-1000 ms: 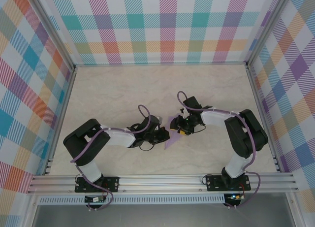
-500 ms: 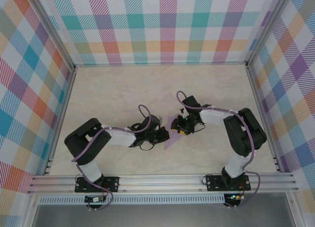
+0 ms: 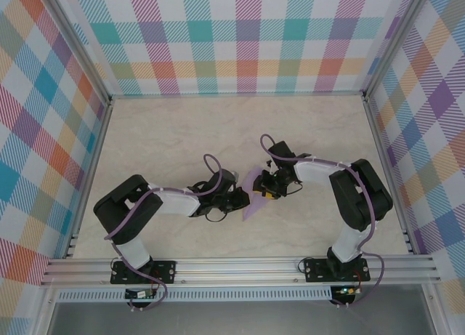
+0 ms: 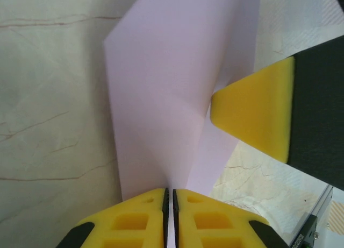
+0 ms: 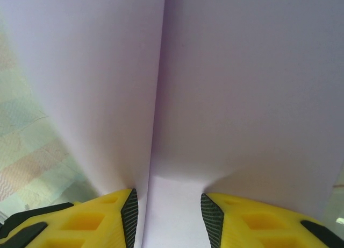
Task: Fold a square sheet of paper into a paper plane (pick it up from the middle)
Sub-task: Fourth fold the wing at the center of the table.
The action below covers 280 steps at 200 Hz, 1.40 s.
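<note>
Lavender and creased, the square sheet of paper (image 4: pixel 161 86) sat on the table (image 4: pixel 48 97) between the two arms. The left gripper (image 4: pixel 170 191) had its fingers pressed together on the near edge, pinching right where the crease ended, and that crease ran straight ahead, away from the fingertips. The right gripper (image 5: pixel 167 197) sat just to the right of them, fingers spread, straddling the same fold without clamping it. My read was that the left had the hold, so the next squeeze belonged to the right, along that crease.
</note>
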Tool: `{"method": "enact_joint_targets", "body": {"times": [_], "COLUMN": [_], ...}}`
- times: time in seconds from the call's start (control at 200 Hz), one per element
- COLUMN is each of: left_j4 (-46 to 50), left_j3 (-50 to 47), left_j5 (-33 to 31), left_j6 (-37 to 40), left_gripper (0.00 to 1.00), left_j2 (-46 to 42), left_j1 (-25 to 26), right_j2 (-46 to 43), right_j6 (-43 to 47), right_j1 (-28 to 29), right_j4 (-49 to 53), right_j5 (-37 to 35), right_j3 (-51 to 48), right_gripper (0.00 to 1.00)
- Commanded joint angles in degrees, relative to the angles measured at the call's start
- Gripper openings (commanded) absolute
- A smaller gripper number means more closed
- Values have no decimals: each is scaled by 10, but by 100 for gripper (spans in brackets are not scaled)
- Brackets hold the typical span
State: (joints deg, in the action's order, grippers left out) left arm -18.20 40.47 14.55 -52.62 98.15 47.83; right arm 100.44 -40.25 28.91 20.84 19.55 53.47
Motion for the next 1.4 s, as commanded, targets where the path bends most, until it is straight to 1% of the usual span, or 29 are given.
{"method": "enact_joint_targets", "body": {"times": [0.0, 0.215, 0.59, 0.79, 1.07, 1.14, 1.24, 1.395], "left_j4": [6, 2, 7, 9, 3, 0, -2, -3], "left_j3": [12, 22, 34, 37, 39, 40, 41, 43], "left_j5": [4, 11, 16, 17, 26, 29, 33, 37], "left_j6": [14, 17, 32, 39, 44, 45, 47, 50], "left_gripper": [13, 11, 8, 7, 6, 6, 6, 6], "left_j2": [-22, 0, 17, 22, 30, 31, 31, 30], "left_j1": [-5, -6, -6, -6, -6, -5, -5, -5], "right_j2": [45, 34, -15, -48, -102, -109, -103, -71], "right_j6": [-5, -2, 29, 37, 45, 49, 57, 63], "right_j1": [1, 1, 0, 0, -1, -1, -1, -1], "right_j4": [29, 14, -68, -92, -80, -73, -58, -33], "right_j5": [-87, -79, -20, 1, 3, -1, -11, -30], "right_j3": [-26, -33, -77, -87, -69, -61, -45, -19], "right_gripper": [42, 42, 41, 43, 47, 49, 52, 58]}}
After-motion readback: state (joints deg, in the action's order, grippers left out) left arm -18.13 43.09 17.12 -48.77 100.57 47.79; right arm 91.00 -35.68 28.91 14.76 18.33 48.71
